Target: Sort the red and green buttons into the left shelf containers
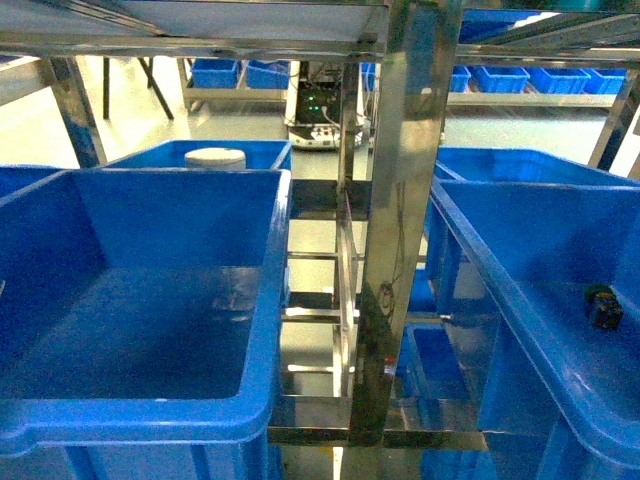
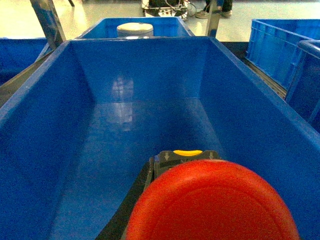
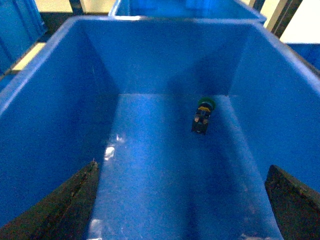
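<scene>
The red button (image 2: 215,205) fills the bottom of the left wrist view, its dark body with a yellow tab (image 2: 186,156) pointing away. My left gripper (image 2: 182,170) is shut on it, above the inside of a blue container (image 2: 45,130). One dark finger (image 2: 134,200) shows at the cap's left. The green button (image 3: 202,116) lies on its side on the floor of another blue container (image 3: 55,115). My right gripper (image 3: 182,200) hangs open above that floor, nothing between its fingers. In the head view the green button (image 1: 603,305) lies in the right container (image 1: 500,290); neither gripper shows there.
A steel shelf post (image 1: 405,200) stands between the left container (image 1: 270,300) and the right one. A white round-lidded tub (image 1: 214,157) sits in a bin behind the left container. More blue bins line the far racks (image 1: 500,78).
</scene>
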